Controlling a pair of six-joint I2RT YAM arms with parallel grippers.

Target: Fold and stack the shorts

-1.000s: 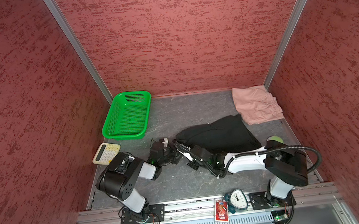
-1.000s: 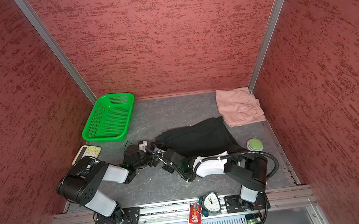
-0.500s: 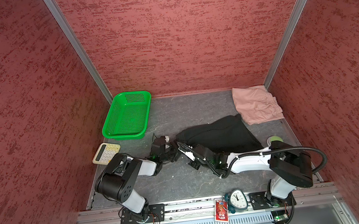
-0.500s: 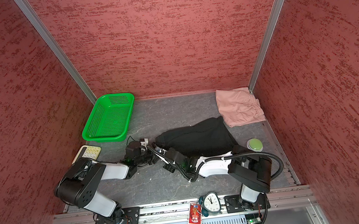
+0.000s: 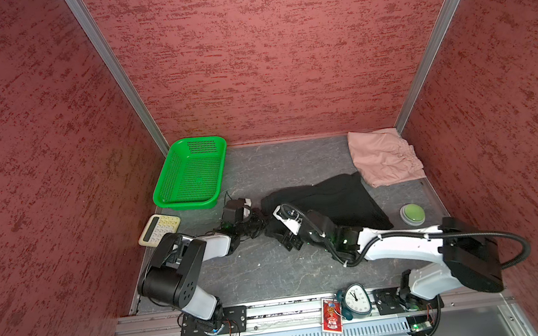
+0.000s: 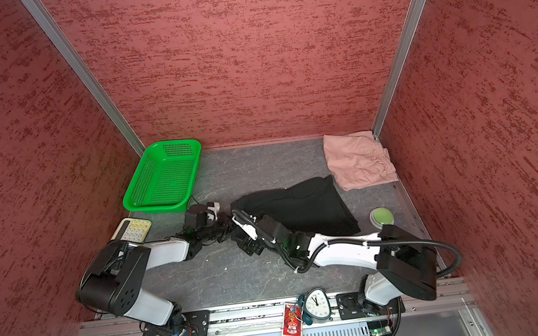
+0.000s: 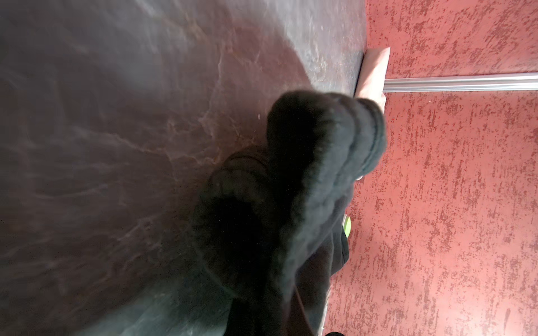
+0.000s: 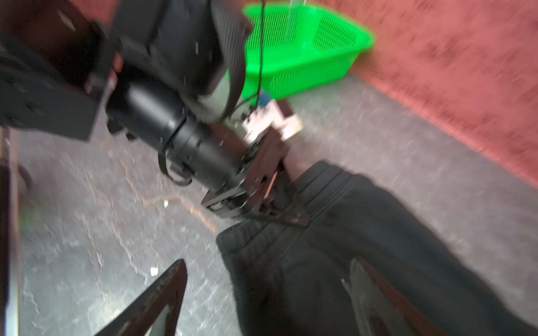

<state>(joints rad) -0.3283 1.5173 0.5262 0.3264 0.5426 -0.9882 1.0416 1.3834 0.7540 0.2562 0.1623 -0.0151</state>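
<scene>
Near the middle of the surface (image 5: 273,273), spread fairly flat with the waistband end turned toward the left edge: black shorts (image 5: 334,199). Pinched narrow on the bunched edge of that waistband, cloth caught between the jaws: left pincer (image 8: 288,212), probably to anchor or lift this end for a fold. Heaped right against the left wrist lens, the same black cloth, hiding the jaws in that view. Just beside, jaws spread wide, well above the cloth and gripping nothing: right pincer (image 8: 266,261), seemingly placed for a second hold farther along the band, for a two-point lift. Tucked into the far right corner, well apart from both arms, lying in a rumpled patch against the walls: pink shorts (image 5: 381,158), likely parked out of the way for later. Whether folded, hard to tell. No stack yet.
</scene>
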